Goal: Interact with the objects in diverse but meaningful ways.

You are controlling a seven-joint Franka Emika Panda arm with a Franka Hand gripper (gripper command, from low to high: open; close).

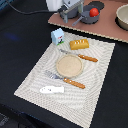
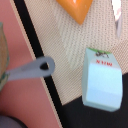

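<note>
My hand hangs at the far edge of the scene, over the brown board, just beside the grey pot. The tomato sits in the pot, right next to me on the exterior view's right. The wrist camera shows no fingers at all, but the outside camera shows that I am wide open; nothing looks gripped.

The nearest other task thing is the carton. It stands on the far corner of the pale mat, towards the camera from me and slightly to the exterior view's left, across the strip of black desk between board and mat. The loaf lies just beside it on the mat, its long axis running roughly across the exterior view. The fish lies flat at the mat's near edge, well apart from me.

I judge the next move turns on that direction: either a short shift to the pot, or a reach out over the board's edge to the carton.

My wrist camera adds what the outside one lacks: the carton from above, with red lettering near its ridge, an orange corner that I take for the loaf, and a grey handle with a hole, probably the pot's, over the board. It misses the tomato, the fish, the plate and most of the cutlery.
</note>
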